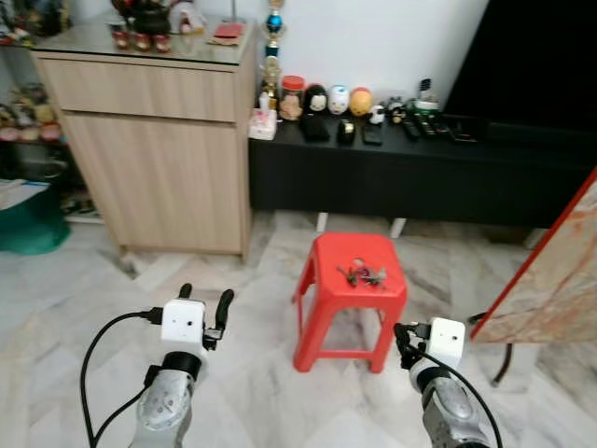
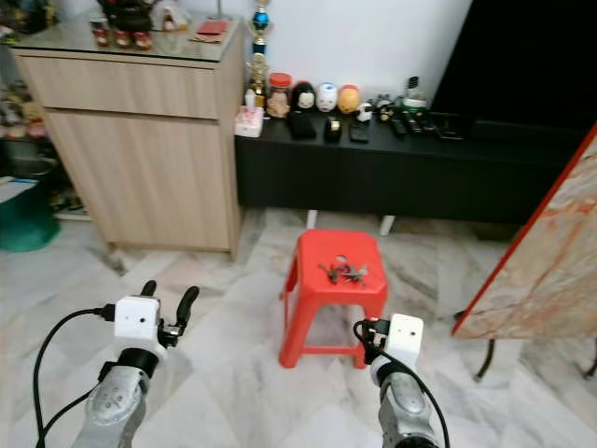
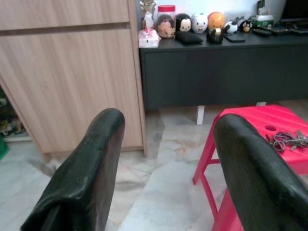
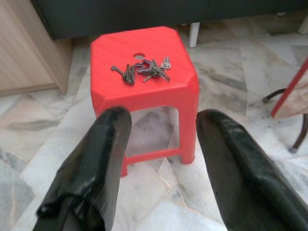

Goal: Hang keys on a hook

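Two grippers sit nearest the camera, raised over the marble floor. At seven o'clock the left gripper has its fingers spread apart, holding nothing. At five o'clock the right gripper likewise has its fingers parted and bare, aimed at the red stool. That stool stands a little right of centre, just ahead of the right gripper, and the keys lie in a loose bunch on its seat, beside a small round hole. Farther off at eleven o'clock stands a wooden cabinet; at one o'clock a low black console carries figurines and remotes along the wall.
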You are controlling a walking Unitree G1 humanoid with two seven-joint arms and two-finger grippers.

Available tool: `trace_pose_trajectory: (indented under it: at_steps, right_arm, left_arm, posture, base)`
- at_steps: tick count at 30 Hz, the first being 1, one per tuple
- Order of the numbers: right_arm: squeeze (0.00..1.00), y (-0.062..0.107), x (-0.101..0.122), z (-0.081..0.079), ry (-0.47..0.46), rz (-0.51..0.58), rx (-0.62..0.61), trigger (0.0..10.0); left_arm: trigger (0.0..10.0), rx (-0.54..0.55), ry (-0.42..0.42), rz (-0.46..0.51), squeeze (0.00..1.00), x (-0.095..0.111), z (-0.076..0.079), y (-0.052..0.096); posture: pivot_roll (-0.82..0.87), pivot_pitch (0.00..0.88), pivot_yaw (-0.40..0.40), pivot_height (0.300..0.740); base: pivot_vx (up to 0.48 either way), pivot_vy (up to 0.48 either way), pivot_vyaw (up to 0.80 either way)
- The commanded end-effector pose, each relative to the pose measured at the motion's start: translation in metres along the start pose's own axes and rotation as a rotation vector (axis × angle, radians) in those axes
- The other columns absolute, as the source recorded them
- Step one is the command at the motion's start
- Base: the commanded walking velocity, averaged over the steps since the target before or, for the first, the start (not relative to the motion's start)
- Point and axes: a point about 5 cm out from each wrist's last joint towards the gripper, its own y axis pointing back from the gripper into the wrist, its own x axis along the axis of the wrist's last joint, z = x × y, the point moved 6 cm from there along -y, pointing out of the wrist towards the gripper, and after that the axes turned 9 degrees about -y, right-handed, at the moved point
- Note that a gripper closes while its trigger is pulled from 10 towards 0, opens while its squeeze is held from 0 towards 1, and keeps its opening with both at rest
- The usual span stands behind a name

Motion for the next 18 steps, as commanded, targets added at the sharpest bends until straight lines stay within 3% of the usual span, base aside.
trace_pose_trajectory:
  at_steps: [1, 4, 6, 18]
  right_arm:
    - [0.00, -0.0009, 0.0044, 0.0043, 0.037, 0.004, -0.002, 10.0]
    - [0.00, -0.0006, 0.0038, 0.0036, 0.050, 0.003, 0.001, 10.0]
    - [0.00, 0.0004, 0.0004, 0.0059, -0.013, -0.005, -0.014, 10.0]
    - [0.00, 0.0002, 0.0010, 0.0047, 0.055, -0.012, 0.008, 10.0]
  left_arm:
    - [10.0, -0.023, 0.012, 0.009, 0.00, 0.0041, 0.0089, -0.0018]
    - [10.0, -0.024, 0.014, 0.005, 0.00, 0.0031, 0.0097, -0.0013]
    - [10.0, -0.026, 0.015, 0.004, 0.00, 0.0032, 0.0104, -0.0013]
    - [10.0, -0.027, 0.021, 0.004, 0.00, 0.0039, 0.0122, -0.0023]
  posture:
    - [0.09, 0.000, -0.093, 0.740]
    - [0.09, 0.000, -0.093, 0.740]
    - [0.09, 0.000, -0.093, 0.740]
    - [0.09, 0.000, -0.097, 0.740]
  base:
    - [0.334, 0.000, 0.00]
    - [0.344, 0.000, 0.80]
    - [0.345, 0.000, 0.47]
    - [0.353, 0.000, 0.05]
